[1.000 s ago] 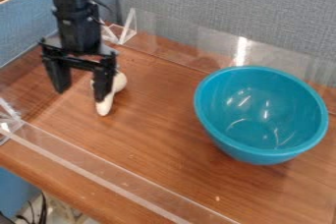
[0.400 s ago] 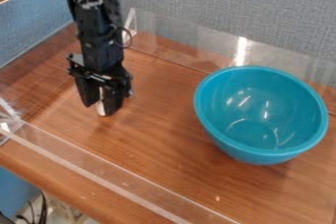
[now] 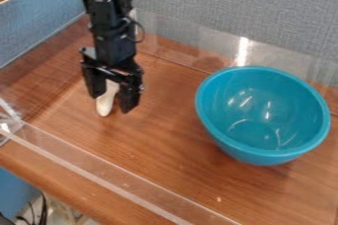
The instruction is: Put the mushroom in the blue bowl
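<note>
The tabletop [image 3: 132,160] is of brown wood with a shine, and a low clear plastic wall [image 3: 99,185] runs along its edges. Behind it stands a grey-blue fabric panel [image 3: 238,2], and at the far left, behind the tabletop, there is a part of a light brown box [image 3: 27,17]. On the tabletop there is one blue bowl [image 3: 263,114], round, deep and glossy, with its open side upward; it takes the right part of the surface and is the largest thing there. To the left of the bowl, well apart from it, one black robot arm [image 3: 109,17] comes down from above, and its claw [image 3: 113,99] points down to the wood. The two fingers [image 3: 132,96] of the claw stand apart, open, one on each side of the mushroom [image 3: 103,103], and I cannot tell if they touch it. There is one mushroom, small and cream-white, far smaller than the bowl, and it lies on the tabletop left of the bowl, not inside it. Only its near end shows between the fingers, so its long axis seems to run from front to back of the tabletop, but which end is the cap I cannot tell.
</note>
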`<action>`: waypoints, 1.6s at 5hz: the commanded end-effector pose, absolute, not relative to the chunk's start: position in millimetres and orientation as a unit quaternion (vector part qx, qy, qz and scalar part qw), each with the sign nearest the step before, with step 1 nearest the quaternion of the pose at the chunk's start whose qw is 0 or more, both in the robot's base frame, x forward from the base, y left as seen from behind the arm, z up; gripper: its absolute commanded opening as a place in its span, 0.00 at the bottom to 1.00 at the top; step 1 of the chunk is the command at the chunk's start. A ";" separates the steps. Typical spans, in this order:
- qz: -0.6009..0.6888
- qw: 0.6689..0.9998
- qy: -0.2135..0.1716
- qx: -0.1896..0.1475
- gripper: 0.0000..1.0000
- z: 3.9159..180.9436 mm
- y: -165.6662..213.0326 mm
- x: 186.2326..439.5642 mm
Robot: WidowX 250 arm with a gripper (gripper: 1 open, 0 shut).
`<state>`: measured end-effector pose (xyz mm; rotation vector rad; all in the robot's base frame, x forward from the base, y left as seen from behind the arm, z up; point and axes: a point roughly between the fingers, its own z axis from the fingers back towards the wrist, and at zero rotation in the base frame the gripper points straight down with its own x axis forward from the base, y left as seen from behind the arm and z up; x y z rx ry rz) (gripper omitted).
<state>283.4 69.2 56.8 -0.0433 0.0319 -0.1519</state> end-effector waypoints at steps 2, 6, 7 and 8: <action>-0.042 0.999 -0.015 -0.014 1.00 66.6 48.6 305.5; -0.011 0.999 -0.035 -0.014 1.00 87.0 52.0 304.3; 0.007 0.999 -0.038 -0.015 1.00 85.7 47.7 305.0; -0.038 0.998 -0.042 -0.017 1.00 90.5 41.2 304.1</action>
